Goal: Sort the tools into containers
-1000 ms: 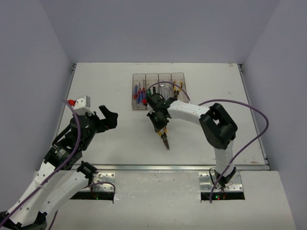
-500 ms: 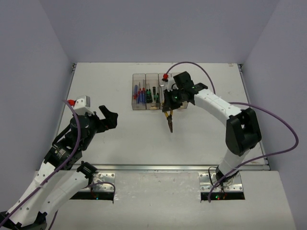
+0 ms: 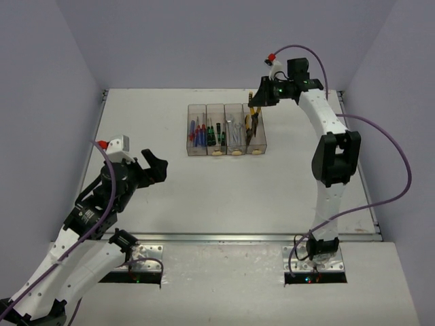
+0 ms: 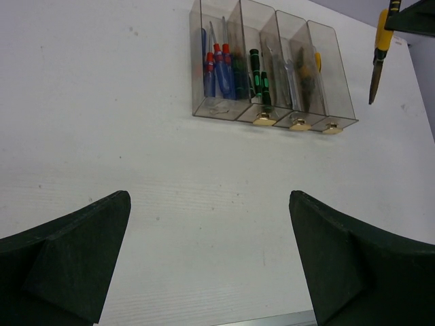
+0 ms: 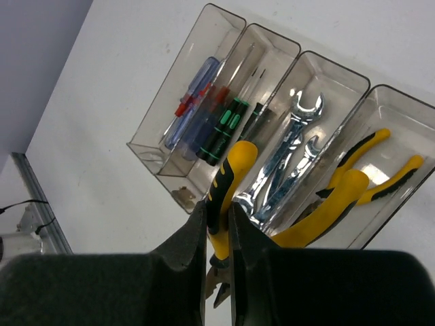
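Observation:
Four joined clear bins (image 3: 197,110) stand at the table's far middle. From left they hold blue/red screwdrivers (image 3: 197,134), green/black screwdrivers (image 3: 215,134), silver wrenches (image 3: 235,129) and one pair of yellow-and-black pliers (image 3: 256,132). My right gripper (image 3: 258,95) is shut on one handle of the second pliers (image 3: 253,114). They hang nose-down in the air over the far end of the rightmost bin. In the right wrist view the fingers (image 5: 197,231) pinch the yellow-black handle (image 5: 231,173) above the bins (image 5: 156,153). My left gripper (image 3: 155,168) is open and empty at the near left.
The left wrist view shows the bins (image 4: 217,109) far ahead, the hanging pliers (image 4: 379,54) at top right, and bare white table between its fingers (image 4: 81,238). The table's metal front edge (image 3: 224,238) runs near the arm bases. Grey walls surround the table.
My right arm has carried the pliers from low over the table's middle up and back to above the far end of the rightmost bin. The left arm has not moved.

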`<state>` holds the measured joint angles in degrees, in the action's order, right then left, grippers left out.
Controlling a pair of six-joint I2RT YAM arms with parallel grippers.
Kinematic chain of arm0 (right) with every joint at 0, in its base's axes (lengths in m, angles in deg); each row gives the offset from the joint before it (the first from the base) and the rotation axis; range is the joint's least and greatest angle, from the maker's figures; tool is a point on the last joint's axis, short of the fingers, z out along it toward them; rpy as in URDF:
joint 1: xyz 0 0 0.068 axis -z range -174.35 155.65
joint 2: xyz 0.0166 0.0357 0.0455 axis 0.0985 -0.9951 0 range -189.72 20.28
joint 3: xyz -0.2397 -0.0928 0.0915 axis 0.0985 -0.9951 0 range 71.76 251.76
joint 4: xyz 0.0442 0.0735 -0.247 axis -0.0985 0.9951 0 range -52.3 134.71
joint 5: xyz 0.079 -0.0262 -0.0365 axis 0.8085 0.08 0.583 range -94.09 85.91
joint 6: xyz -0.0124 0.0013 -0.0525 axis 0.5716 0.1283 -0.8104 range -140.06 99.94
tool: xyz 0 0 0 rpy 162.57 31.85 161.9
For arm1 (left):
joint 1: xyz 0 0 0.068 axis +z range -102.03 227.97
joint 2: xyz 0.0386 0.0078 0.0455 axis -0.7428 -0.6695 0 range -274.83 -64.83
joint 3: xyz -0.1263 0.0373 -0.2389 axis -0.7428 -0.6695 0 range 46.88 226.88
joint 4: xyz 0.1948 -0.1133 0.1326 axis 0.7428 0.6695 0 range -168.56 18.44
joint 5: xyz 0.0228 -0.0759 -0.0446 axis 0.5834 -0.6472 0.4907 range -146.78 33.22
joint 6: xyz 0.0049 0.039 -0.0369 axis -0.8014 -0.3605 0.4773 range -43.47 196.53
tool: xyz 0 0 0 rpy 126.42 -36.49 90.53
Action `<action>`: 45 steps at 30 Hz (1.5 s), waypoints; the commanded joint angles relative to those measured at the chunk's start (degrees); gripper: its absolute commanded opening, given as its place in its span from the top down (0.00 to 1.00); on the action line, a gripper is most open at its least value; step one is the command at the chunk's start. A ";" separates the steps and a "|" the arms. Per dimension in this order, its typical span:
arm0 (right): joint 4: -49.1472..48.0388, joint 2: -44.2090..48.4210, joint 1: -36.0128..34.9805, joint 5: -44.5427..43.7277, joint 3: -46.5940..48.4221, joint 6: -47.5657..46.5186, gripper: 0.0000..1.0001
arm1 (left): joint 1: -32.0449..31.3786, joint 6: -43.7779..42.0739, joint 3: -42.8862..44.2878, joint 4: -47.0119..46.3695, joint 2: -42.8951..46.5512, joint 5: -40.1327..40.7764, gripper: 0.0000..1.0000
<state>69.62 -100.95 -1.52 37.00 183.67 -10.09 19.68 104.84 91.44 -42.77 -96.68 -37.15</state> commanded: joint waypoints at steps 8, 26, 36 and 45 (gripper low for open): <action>-3.56 -14.24 3.27 14.94 12.13 -0.90 1.00 | 0.43 -0.95 0.25 -2.74 -1.31 -0.39 0.00; 3.17 -7.49 3.25 -0.80 10.06 -3.36 0.25 | 0.43 -1.23 0.31 -2.87 -1.07 -0.83 0.00; -4.22 34.08 -6.70 -34.08 -35.26 3.56 0.01 | 0.35 -0.36 3.33 0.23 -3.65 4.69 0.00; 4.74 64.18 -9.44 -46.95 -55.83 10.56 0.01 | 0.43 -4.27 10.39 3.31 -5.38 16.99 0.00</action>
<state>70.11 -42.33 -11.52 -1.32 132.94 -2.85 19.68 103.69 99.62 -38.49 -102.79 -27.44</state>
